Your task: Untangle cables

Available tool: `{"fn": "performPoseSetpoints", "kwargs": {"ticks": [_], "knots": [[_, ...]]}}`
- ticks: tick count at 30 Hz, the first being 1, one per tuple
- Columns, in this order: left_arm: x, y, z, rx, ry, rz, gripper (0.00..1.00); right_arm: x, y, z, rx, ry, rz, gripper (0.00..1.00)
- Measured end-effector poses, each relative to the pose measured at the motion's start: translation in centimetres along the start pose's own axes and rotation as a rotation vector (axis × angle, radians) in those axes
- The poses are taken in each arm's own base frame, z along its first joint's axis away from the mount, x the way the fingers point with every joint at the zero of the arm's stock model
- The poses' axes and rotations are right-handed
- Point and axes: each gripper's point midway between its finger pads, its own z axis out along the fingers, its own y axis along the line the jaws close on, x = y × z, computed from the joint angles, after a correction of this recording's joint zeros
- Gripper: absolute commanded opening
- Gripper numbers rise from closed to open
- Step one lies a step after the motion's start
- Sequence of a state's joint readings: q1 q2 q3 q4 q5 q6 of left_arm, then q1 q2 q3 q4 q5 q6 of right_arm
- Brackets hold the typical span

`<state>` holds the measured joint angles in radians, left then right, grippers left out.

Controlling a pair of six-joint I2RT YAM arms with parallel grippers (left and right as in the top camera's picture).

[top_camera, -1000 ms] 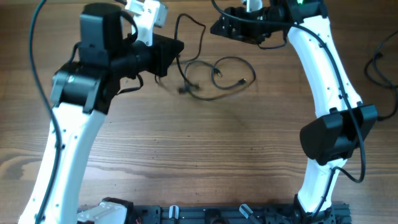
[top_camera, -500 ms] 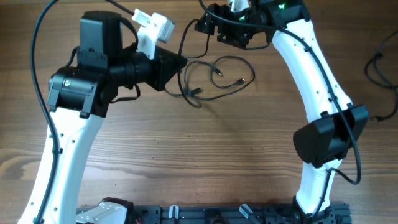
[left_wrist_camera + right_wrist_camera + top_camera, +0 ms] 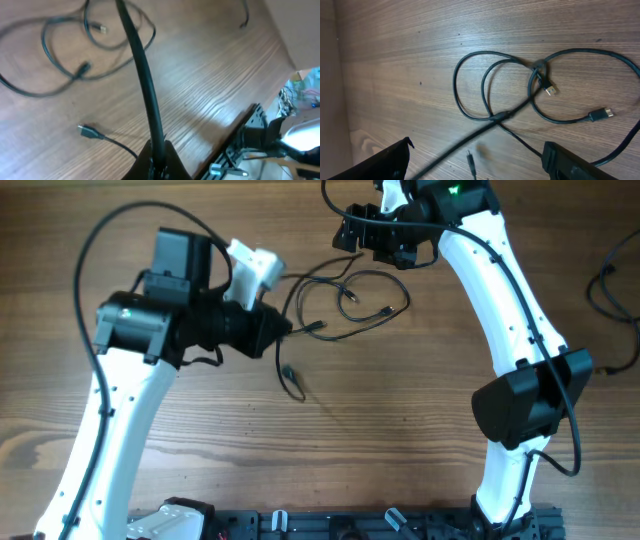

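**Item 1. Left end effector (image 3: 272,332).** My fingers are closed together on one thin black cord (image 3: 145,80). In my left wrist view the held cord leaves the grip and runs straight toward the pile. A short tail leaves the same grip and ends in a small dark plug (image 3: 289,377), set apart from the loops and nearer the front of the tabletop (image 3: 380,410). Whether that plug rests on the wood or hangs just over it, I cannot tell.

**Item 2. Cables (image 3: 370,305).** Thin, black and flexible, they lie on the wood between my two arms, towards the back of the tabletop. Several rounded loops overlap and cross one another near the middle. Two ends show inside the loops: a flat metal-tipped plug (image 3: 550,90), and beside it a blockier black plug (image 3: 602,114). One strand cuts diagonally across the loops, blurred in my right wrist view.

**Item 3. Right end effector (image 3: 345,235).** It hangs above the back edge of the pile. My fingers stand wide apart and grip nothing, with the loops showing in the gap between them.
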<state>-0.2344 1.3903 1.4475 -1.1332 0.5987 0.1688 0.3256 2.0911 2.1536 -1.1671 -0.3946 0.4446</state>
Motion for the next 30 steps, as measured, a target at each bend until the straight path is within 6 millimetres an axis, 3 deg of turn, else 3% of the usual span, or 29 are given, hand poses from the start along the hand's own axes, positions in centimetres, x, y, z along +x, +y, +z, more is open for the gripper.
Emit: {"fn": "performPoseSetpoints", "kwargs": {"ticks": [4, 10, 18, 21, 24, 26, 27, 30], "knots": [[3.2, 1.2, 2.2, 0.007, 0.091, -0.060, 0.04, 0.3, -0.9, 1.4, 0.020, 0.034, 0.016, 0.87], [2.6, 1.5, 2.6, 0.004, 0.061, -0.039, 0.04, 1.8, -3.3, 5.6, 0.065, 0.147, 0.063, 0.87], [2.4, 1.8, 2.6, -0.012, 0.055, -0.033, 0.04, 1.8, -6.0, 5.1, 0.166, 0.148, 0.086, 0.86], [2.2, 1.9, 2.6, -0.017, 0.048, -0.027, 0.04, 1.6, -6.4, 5.0, 0.172, 0.143, 0.090, 0.80], [2.1, 2.0, 2.6, -0.020, 0.044, -0.025, 0.04, 1.8, -6.1, 5.1, 0.159, 0.151, 0.087, 0.70], [2.1, 2.0, 2.6, -0.021, 0.043, -0.024, 0.04, 2.0, -5.8, 5.4, 0.147, 0.163, 0.084, 0.56], [2.1, 2.0, 2.6, -0.021, 0.041, -0.023, 0.04, 2.2, -5.8, 5.6, 0.146, 0.169, 0.084, 0.41], [2.0, 2.0, 2.6, -0.021, 0.038, -0.021, 0.04, 2.6, -5.5, 6.5, 0.142, 0.189, 0.078, 0.12]]}}
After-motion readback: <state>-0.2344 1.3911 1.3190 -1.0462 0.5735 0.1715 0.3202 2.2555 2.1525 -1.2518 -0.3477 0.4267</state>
